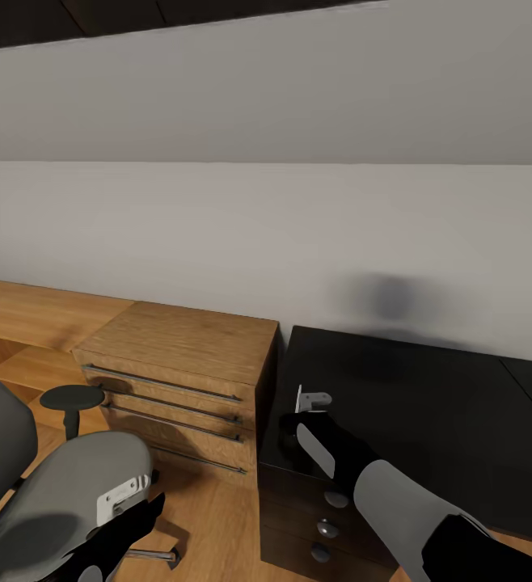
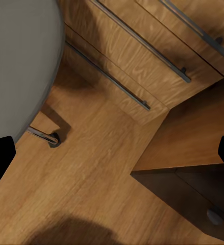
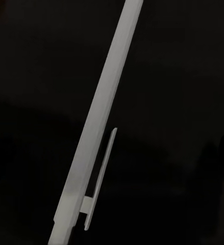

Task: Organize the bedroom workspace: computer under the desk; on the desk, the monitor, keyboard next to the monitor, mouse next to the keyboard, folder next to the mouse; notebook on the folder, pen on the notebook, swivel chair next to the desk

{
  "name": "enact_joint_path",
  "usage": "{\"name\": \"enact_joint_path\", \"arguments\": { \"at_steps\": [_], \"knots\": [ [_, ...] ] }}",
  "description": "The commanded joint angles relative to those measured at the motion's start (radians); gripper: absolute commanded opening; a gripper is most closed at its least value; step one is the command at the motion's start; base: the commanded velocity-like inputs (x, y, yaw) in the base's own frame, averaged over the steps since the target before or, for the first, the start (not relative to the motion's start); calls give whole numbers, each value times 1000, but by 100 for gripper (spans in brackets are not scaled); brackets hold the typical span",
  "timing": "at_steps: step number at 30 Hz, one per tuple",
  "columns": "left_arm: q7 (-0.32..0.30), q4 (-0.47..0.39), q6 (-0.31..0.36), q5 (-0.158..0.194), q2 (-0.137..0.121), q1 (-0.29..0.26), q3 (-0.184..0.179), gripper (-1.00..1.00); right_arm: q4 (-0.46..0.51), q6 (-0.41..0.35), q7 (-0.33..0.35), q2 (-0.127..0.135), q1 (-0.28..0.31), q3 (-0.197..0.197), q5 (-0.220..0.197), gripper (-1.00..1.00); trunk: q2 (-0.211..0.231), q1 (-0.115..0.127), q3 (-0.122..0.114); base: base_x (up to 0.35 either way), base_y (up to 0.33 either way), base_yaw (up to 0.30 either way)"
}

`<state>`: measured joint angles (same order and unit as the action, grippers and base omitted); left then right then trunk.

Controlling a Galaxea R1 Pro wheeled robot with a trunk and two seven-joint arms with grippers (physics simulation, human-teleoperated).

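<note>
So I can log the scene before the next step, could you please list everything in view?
desk: one, black top, at the right against the wall.
cabinet: one, light wood, four drawers, left of the desk.
swivel chair: one, grey, lower left.
pen: one, pale grey, against a black surface.
floor: wood.
wall: grey-white.
left gripper: black, open, beside the chair seat.
right gripper: black, over the desk's left front corner.
</note>
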<state>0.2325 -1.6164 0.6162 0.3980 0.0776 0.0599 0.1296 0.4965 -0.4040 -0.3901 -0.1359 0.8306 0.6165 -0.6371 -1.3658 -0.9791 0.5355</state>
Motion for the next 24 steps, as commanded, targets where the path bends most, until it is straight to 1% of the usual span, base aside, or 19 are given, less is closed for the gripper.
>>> {"name": "enact_joint_path", "arguments": {
  "at_steps": [1,8,9,24],
  "knots": [
    [7,-2,4,11,1,0,1,100,1,-8,-8,1,1,8,-11,100,-1,0,1,0,0,0],
    [8,-2,4,10,1,0,1,100,1,-10,-9,1,1,8,-11,100,-1,0,1,0,0,0],
    [8,-2,4,11,1,0,1,100,1,-10,-9,1,1,8,-11,-100,-1,0,1,0,0,0],
    [7,-2,4,10,0,0,1,100,2,-19,-9,1,1,9,-11,-100,-1,0,1,0,0,0]
  ]
}}
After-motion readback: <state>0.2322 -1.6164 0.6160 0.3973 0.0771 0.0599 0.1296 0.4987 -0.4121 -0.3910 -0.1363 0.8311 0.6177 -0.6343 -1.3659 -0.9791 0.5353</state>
